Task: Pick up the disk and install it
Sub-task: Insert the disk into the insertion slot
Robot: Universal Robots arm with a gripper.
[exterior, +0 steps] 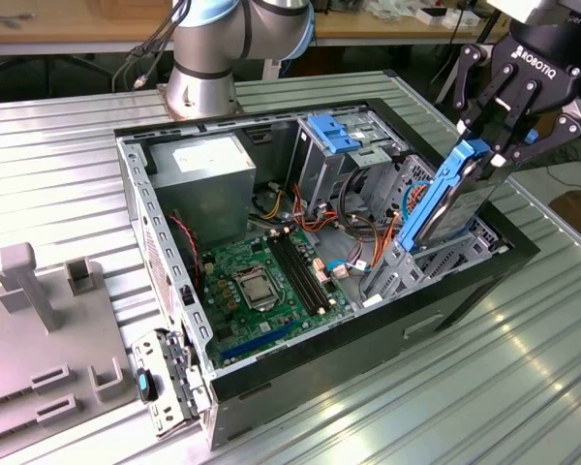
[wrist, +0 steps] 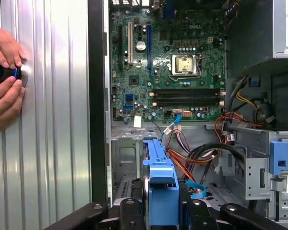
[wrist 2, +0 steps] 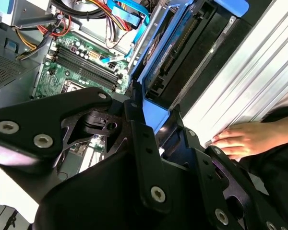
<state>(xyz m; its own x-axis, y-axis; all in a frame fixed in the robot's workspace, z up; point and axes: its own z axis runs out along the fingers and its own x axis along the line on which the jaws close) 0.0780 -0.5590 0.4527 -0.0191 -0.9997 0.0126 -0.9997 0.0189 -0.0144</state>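
Disk [exterior: 462,205], a flat silver-grey hard drive framed by blue plastic rails, stands tilted on edge at the end of an open computer case [exterior: 136,194] on the exterior view's right. Its lower end sits in a grey metal bay [exterior: 436,263] and its upper end rises above the case rim. The black pincer [exterior: 494,147] is pressed together on that upper end, its 2 fingers pinching the blue rail.

In the first wrist view the blue rail runs down toward the bay, with orange and black cables just beside it. Deeper in the case lie a green motherboard [exterior: 261,281] and a grey power supply [exterior: 198,179]. The case rests on a ribbed metal surface [exterior: 68,155]. A person's hand [wrist 2: 245,139] rests on that surface near the case in the second wrist view.

The disk is likely stiff, dense and fairly heavy for its size, with smooth metal faces that could slip. It probably tolerates knocks poorly. The rails look like the safest hold, at the free end, clear of the connector and the label.
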